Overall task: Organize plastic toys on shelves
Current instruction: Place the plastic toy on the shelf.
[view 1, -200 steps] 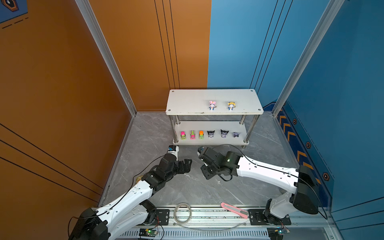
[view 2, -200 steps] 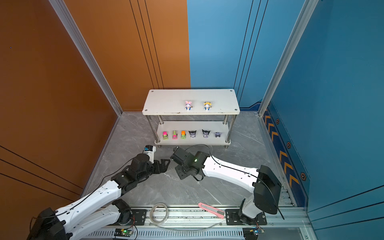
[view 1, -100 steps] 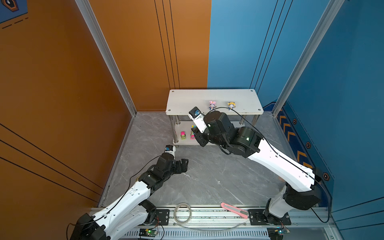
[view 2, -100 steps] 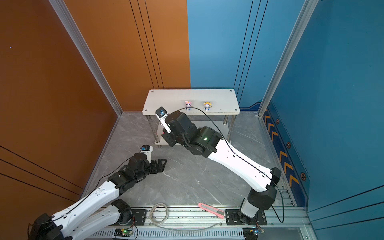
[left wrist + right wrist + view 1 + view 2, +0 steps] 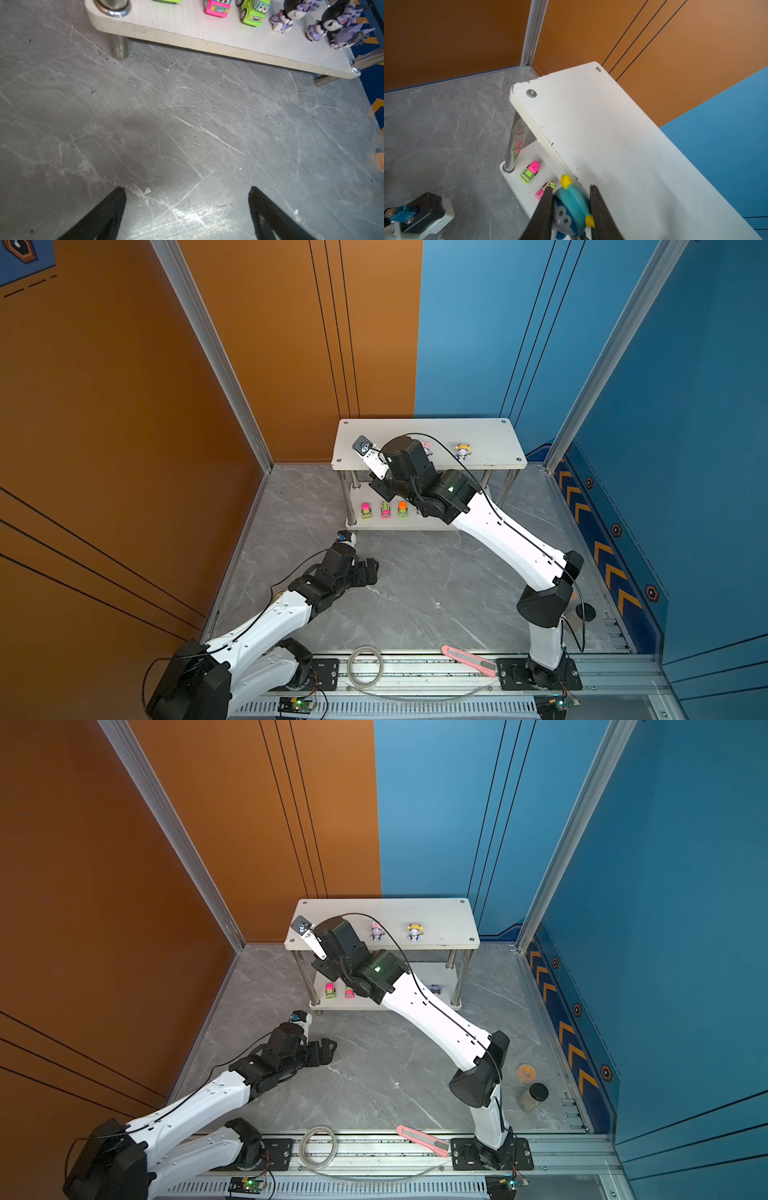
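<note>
Right jaws are narrow, clamped on the little pastel plastic figurine with the teal hat, which hangs just over the near left edge of the white two-tier rack with chrome legs. Left jaws are wide and empty, low over the grey marble worktop.

Looks like mid-placement of the last toy. The pink-hatted figurine and yellow-hatted figurine stand on the top board further right. The neon trucks and black-purple pointy-eared figurines sit on the lower board.

Next I'd go farther over the board, left of pink hat, lower it upright, then release.
</note>
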